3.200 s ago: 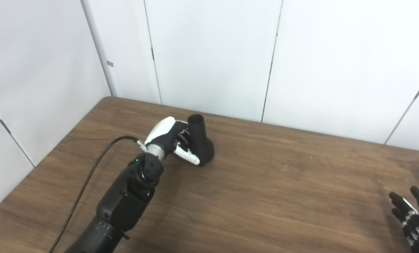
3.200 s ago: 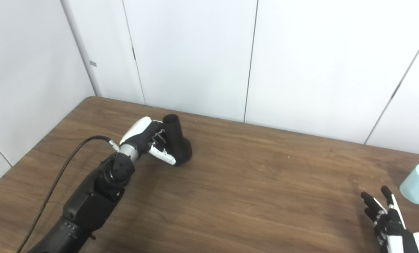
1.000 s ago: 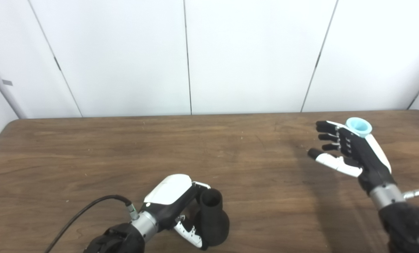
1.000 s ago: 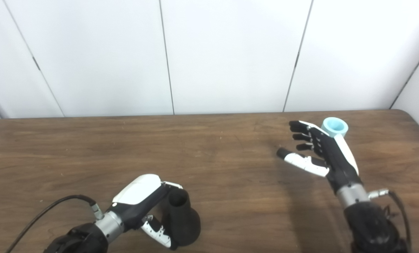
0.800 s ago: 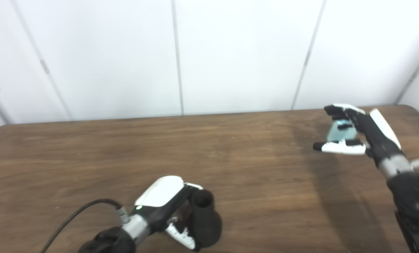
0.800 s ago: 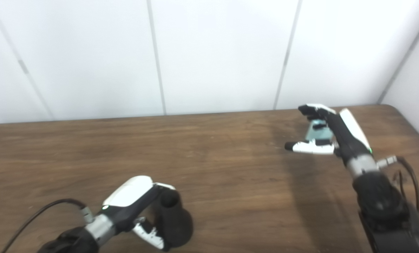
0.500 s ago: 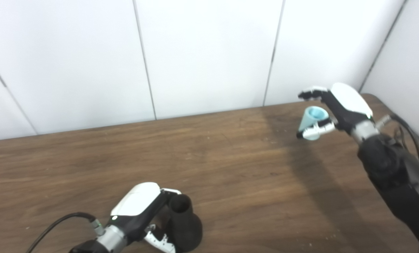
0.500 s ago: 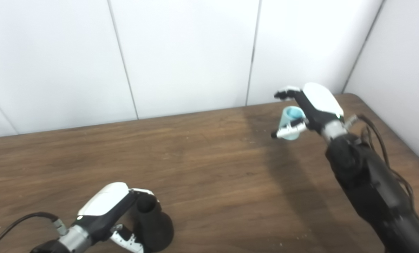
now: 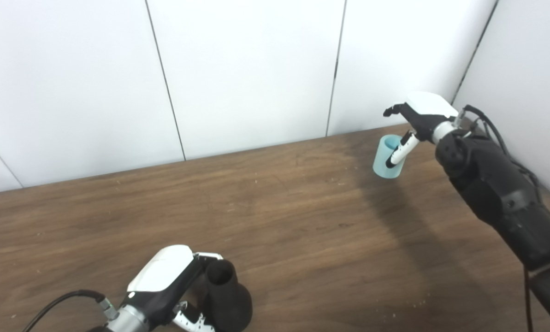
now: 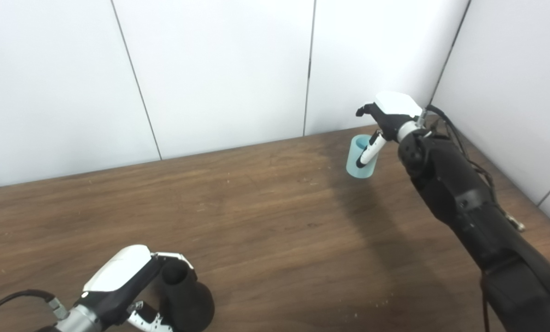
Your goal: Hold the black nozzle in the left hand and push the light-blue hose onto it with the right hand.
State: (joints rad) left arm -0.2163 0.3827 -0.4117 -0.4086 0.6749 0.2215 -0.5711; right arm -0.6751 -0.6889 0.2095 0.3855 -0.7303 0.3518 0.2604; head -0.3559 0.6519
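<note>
The black nozzle (image 9: 226,299) stands on the wooden table (image 9: 302,221) near its front left, open neck upward. My left hand (image 9: 164,281) is shut on it from the left, fingers wrapped around its neck. The light-blue hose (image 9: 385,159), a short open tube, stands on the table near the far right corner. My right hand (image 9: 420,120) is open around it, thumb lying across its near side and fingers raised above the rim. In the right eye view the hose (image 10: 358,162) sits just under the right hand (image 10: 387,113).
White wall panels close off the table's back edge and right side, close behind the right hand. A black cable (image 9: 58,302) trails from the left wrist. Wires (image 9: 487,124) loop off the right wrist. Bare wood lies between the two hands.
The camera has swung to the right. The right hand reached the hose, still open, near the far right corner. The left hand kept its hold on the nozzle.
</note>
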